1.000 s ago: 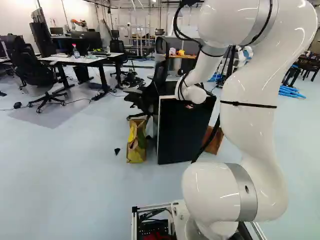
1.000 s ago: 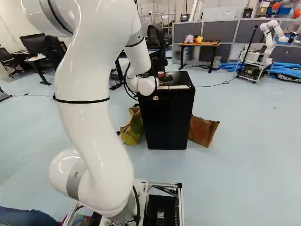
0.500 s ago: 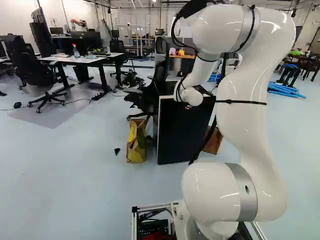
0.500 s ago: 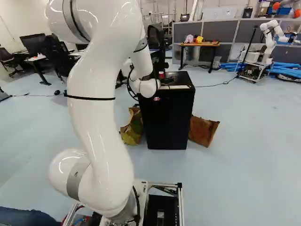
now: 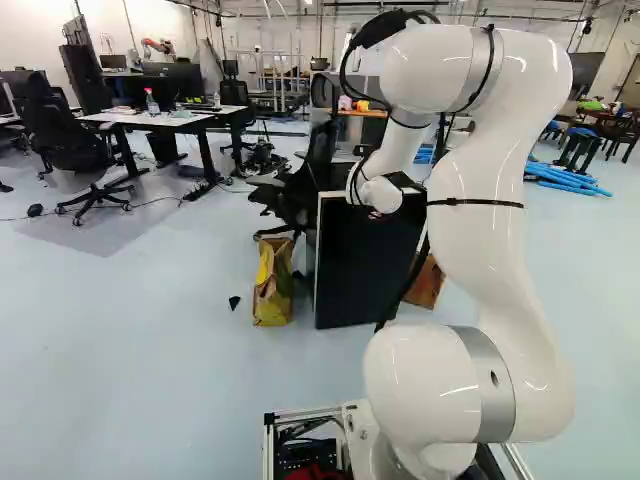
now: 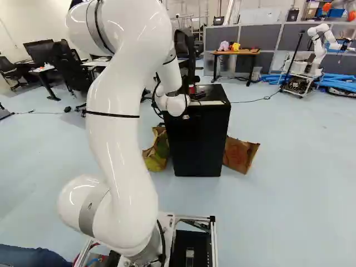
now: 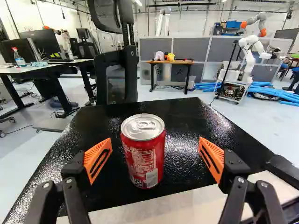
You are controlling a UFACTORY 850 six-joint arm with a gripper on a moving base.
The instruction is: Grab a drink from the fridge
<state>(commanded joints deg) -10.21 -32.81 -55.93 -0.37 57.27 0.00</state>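
On one black fridge top (image 7: 187, 114), one upright red can (image 7: 145, 163), between two orange pads (image 7: 98, 157), one claw (image 7: 155, 143) spread wide.

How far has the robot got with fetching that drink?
Apparently done: reaching the red can, upright on top of the black fridge. In progress, seemingly: lining up; the gripper is open, its orange pads flanking the can without contact. Left: closing, then probably lifting.

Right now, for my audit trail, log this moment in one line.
red soda can: upright on black fridge | gripper: open, lined up with can | grab: not yet made
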